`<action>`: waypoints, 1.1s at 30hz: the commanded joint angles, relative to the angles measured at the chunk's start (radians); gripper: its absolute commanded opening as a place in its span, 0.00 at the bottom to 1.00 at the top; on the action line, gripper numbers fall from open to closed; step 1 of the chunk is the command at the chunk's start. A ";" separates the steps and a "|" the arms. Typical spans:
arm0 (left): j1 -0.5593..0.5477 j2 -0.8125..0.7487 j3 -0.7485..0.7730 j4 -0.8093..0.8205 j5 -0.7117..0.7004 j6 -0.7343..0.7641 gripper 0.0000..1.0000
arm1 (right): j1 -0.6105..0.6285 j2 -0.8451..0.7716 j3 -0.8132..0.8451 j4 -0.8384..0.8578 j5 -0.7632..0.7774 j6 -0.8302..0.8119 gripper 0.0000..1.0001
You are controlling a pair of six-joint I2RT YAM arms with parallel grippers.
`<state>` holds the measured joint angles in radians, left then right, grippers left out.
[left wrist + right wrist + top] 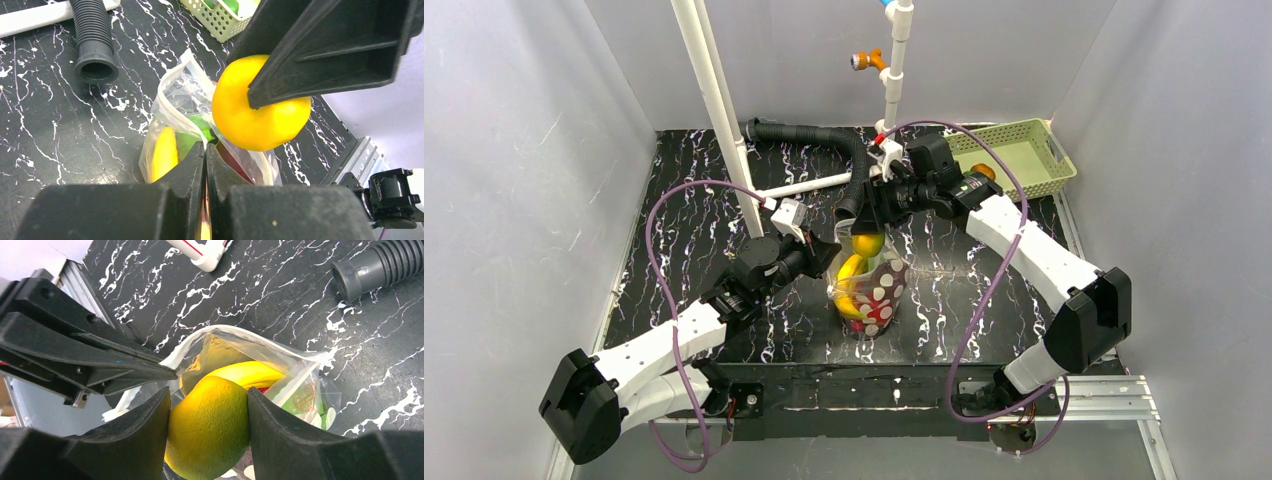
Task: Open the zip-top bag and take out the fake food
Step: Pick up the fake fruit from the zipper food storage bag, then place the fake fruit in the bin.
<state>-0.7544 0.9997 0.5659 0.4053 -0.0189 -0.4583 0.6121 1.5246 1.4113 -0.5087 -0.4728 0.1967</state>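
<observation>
the bag (874, 300) stands mid-desk (924, 330) near the front edge, a banana (852, 278) inside. the lemon (867, 244) is just above its mouth. behind lies the hose (809, 134); the basket (1014, 155) sits far right.

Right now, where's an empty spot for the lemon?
Bare table between the zip-top bag and right arm, and left of the white pole. The green basket has room. Crowded above the bag: left end effector pinching it, right end effector gripping the lemon.

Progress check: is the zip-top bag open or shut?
Open: zip-top bag gapes at the mouth; left gripper pinches its rim, right gripper holds lemon.
</observation>
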 commanded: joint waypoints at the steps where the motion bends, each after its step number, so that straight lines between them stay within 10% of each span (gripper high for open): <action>1: 0.007 -0.007 0.024 -0.019 -0.041 -0.001 0.00 | -0.045 -0.057 0.020 0.050 -0.057 0.039 0.23; 21: 0.006 -0.022 0.030 -0.034 -0.025 0.009 0.00 | -0.536 -0.020 0.022 0.205 -0.089 0.115 0.23; 33: 0.007 -0.014 0.040 -0.030 -0.007 0.010 0.00 | -0.771 0.199 0.141 0.294 0.153 0.164 0.23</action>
<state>-0.7536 0.9997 0.5682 0.3786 -0.0338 -0.4606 -0.1394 1.6722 1.4616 -0.2855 -0.4389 0.3363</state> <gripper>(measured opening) 0.009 0.591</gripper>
